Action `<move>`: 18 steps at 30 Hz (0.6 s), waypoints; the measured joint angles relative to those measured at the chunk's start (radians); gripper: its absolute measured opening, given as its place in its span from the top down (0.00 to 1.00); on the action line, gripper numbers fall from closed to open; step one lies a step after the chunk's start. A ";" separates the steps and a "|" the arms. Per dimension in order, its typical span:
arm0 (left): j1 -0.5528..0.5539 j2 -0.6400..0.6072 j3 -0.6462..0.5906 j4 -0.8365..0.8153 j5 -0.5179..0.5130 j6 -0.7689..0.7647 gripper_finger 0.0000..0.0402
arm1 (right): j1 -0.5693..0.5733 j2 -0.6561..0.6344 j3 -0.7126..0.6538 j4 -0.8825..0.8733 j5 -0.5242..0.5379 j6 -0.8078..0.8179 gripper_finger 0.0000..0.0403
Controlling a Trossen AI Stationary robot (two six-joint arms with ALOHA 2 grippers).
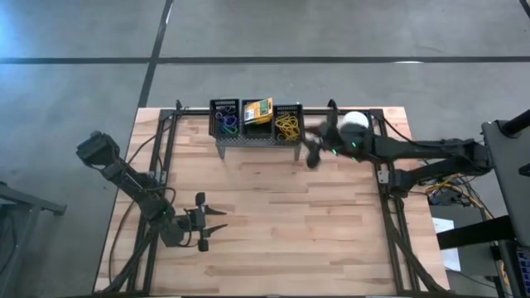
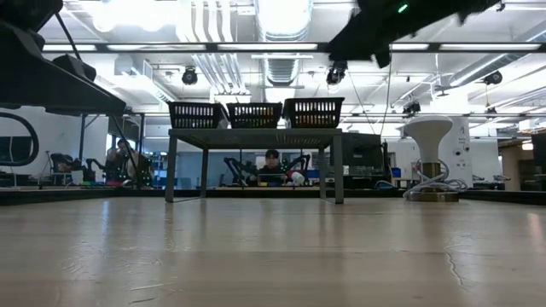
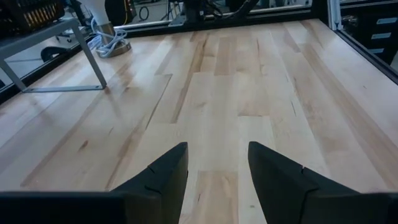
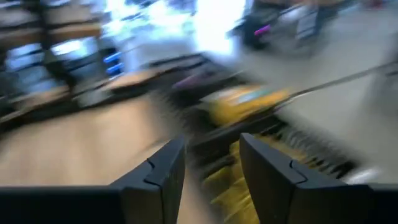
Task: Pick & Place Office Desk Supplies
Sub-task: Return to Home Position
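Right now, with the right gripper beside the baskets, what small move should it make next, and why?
Probably draw the right gripper back from the right basket: it is open and empty, the yellow bands lie inside, and the left gripper waits on the left side.

- Bright, even light falls from above on the wooden table (image 1: 281,223) — shadows under the arms are faint and short.
- In the low view, ceiling lights (image 2: 283,15) above the stand (image 2: 256,136) glare white; the baskets (image 2: 255,113) on it show as dark outlines.
- The tabletop before the stand carries a pale sheen.
- The right wrist view has a white flare beyond the baskets.
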 joint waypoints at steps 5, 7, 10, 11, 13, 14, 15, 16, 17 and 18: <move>0.010 0.000 0.000 0.001 0.000 -0.003 0.57 | 0.201 -0.112 -0.005 -0.298 -0.107 0.129 0.64; 0.019 0.000 0.000 0.002 0.000 -0.007 0.57 | 0.305 -0.145 -0.022 -0.377 -0.108 0.146 0.65; 0.036 0.000 -0.001 0.008 0.000 -0.017 0.57 | 0.472 -0.196 -0.109 -0.354 -0.105 0.153 0.66; 0.044 0.000 -0.001 0.011 0.000 -0.025 0.57 | 0.520 -0.213 -0.151 -0.323 -0.098 0.148 0.67; 0.065 0.000 -0.001 0.015 0.000 -0.038 0.57 | 0.591 -0.252 -0.237 -0.241 -0.062 0.155 0.68; 0.077 0.000 -0.001 0.017 0.001 -0.038 0.57 | 0.612 -0.279 -0.277 -0.201 -0.040 0.165 0.69; 0.090 0.000 -0.001 0.019 0.006 -0.038 0.57 | 0.625 -0.309 -0.319 -0.159 -0.022 0.171 0.70; 0.105 0.000 0.000 0.018 0.009 -0.037 0.57 | 0.629 -0.339 -0.360 -0.112 -0.014 0.169 0.70; 0.121 0.000 0.003 0.018 0.014 -0.034 0.57 | 0.628 -0.371 -0.402 -0.064 -0.013 0.156 0.71; 0.140 0.000 0.006 0.021 0.021 -0.028 0.57 | 0.621 -0.405 -0.447 -0.021 -0.020 0.137 0.72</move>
